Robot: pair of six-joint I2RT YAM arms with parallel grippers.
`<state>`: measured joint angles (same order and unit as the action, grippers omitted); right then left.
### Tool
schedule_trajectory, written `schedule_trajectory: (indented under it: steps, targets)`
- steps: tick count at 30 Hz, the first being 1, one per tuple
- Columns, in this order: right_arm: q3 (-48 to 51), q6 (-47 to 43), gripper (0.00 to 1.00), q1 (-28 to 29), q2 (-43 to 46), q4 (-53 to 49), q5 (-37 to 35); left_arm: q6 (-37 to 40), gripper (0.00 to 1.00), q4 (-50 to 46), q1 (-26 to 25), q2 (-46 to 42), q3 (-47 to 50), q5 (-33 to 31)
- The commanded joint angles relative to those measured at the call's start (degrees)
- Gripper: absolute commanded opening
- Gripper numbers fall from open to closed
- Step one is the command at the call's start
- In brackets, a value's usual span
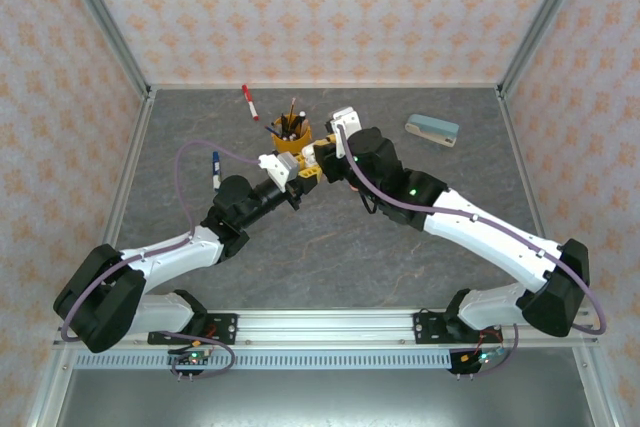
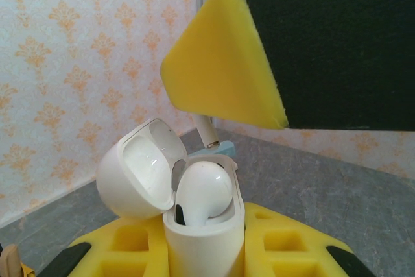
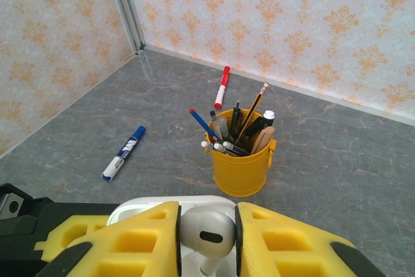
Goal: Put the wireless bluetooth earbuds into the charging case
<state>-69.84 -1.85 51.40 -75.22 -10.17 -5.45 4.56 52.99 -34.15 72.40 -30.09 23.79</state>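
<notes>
Mid-table, the left gripper (image 2: 204, 244) clamps narrowly on the base of a white, pebble-shaped plastic charging case (image 2: 194, 261). Its lid is flipped open to the left, and one white stemmed earbud (image 2: 202, 189) sits inside. Just above, the right gripper (image 3: 207, 215) pinches a second white earbud (image 3: 207, 233) between its yellow fingers (image 3: 142, 241).

The smooth bud could slip or twist in so slight a grip, sending its stem wide of the free socket or against the seated bud.

Counted: two white earbuds, one white case, one pale blue oblong box (image 1: 432, 130) far right, one yellow pen cup (image 3: 241, 163), one blue marker (image 3: 123, 154) left, one red marker (image 3: 222, 87) far.
</notes>
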Motion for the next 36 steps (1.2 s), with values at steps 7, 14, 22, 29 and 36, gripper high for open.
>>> schedule_trajectory:
  steps: [7,14,22,29,36]
  targets:
    - [0.8,-1.1,0.25,0.4,-1.6,1.5,-2.5,1.4,0.0,1.6,-0.3,-0.6,-1.5,-0.1]
    - [1.3,-1.5,0.24,0.3,-1.9,1.5,-3.5,1.5,0.0,1.8,-0.3,-0.6,-1.5,-0.2]
    - [1.9,-1.4,0.24,0.3,-1.8,1.5,-3.4,1.5,0.0,2.0,-0.3,-0.4,-1.6,-0.4]
    - [1.6,-0.7,0.25,0.3,-1.6,0.4,0.5,1.5,0.0,2.1,-0.3,-0.3,-1.6,-0.7]
    - [1.6,0.0,0.29,0.3,-1.0,0.0,0.9,1.5,0.0,2.1,-0.3,-0.1,-1.6,-0.7]
